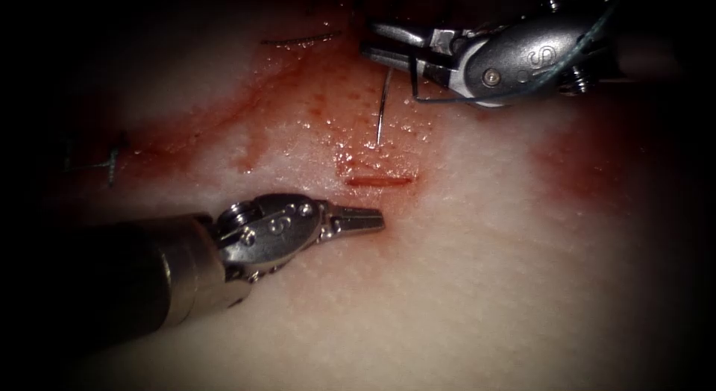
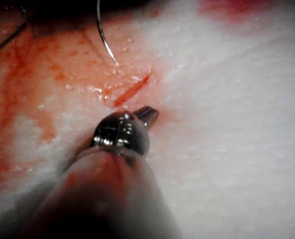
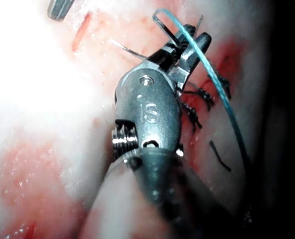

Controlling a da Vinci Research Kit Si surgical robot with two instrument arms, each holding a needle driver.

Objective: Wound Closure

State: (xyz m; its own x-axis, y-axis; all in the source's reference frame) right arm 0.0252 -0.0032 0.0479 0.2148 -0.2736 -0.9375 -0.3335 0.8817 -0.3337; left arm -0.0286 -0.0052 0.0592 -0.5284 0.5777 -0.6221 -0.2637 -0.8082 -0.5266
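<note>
The tissue (image 1: 462,271) has a short red cut (image 1: 377,180) at its middle, also seen as the cut (image 2: 132,90). My right tool (image 1: 369,40) comes in from the upper right, its jaws shut on the curved needle (image 1: 382,107) near its tail end. The needle hangs down, and its tip meets the surface just beyond the cut; I cannot tell if it has entered. Blue thread (image 1: 589,36) drapes over the right tool, seen also as thread (image 3: 212,74) beside the right tool (image 3: 195,37). My left tool (image 1: 369,218) lies shut and holds nothing, just below and left of the cut.
Dark stitches (image 1: 298,39) cross the wound line further back, and another stitch (image 1: 112,163) sits at the far left. Red fluid (image 1: 335,100) stains the tissue around the needle. Dark knots (image 3: 197,102) lie beside the right tool's jaws.
</note>
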